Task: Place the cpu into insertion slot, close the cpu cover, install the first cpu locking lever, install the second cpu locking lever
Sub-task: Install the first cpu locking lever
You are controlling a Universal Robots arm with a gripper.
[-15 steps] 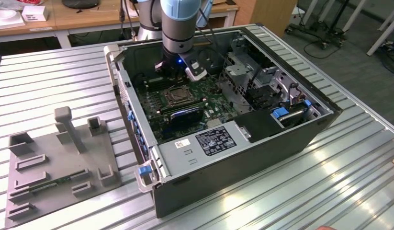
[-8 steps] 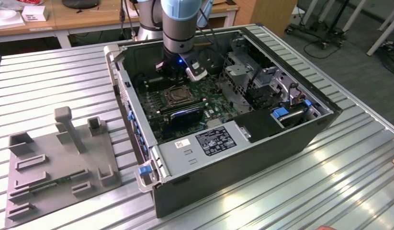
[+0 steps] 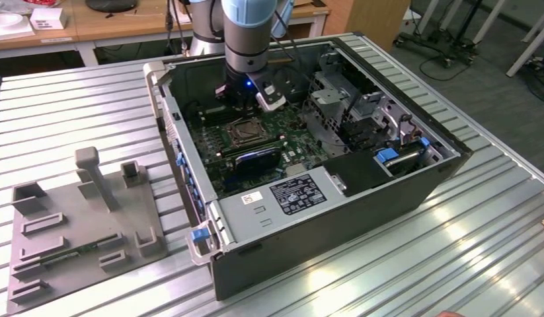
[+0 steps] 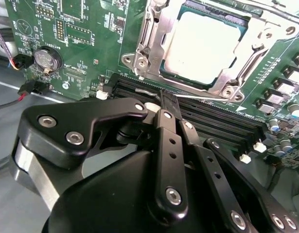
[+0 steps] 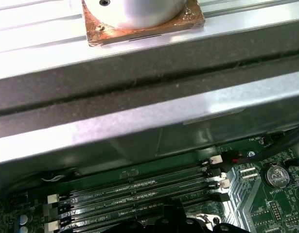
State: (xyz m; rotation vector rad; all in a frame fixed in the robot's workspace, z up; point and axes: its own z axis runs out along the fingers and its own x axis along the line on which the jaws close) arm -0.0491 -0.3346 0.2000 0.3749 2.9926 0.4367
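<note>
Second wrist view, straight to the gripper (image 4: 168, 99): clenched, nothing visible between the jaws, tip down at the memory slots (image 4: 212, 119), touching or just above a thin wire lever (image 4: 207, 98). Just beyond the jaws, the cpu (image 4: 200, 46), seated in the insertion slot (image 4: 132, 60) with the cpu cover (image 4: 154, 34) lying flat around it. Chip bedded and framed, by the look of it, hence the closed tip down at that lever. Over to the exterior view: open computer case (image 3: 342, 218) on a ribbed metal table (image 3: 78, 99), grey fixture tray (image 3: 78, 224) well away from the jaws, wooden desks (image 3: 121, 23) behind.
</note>
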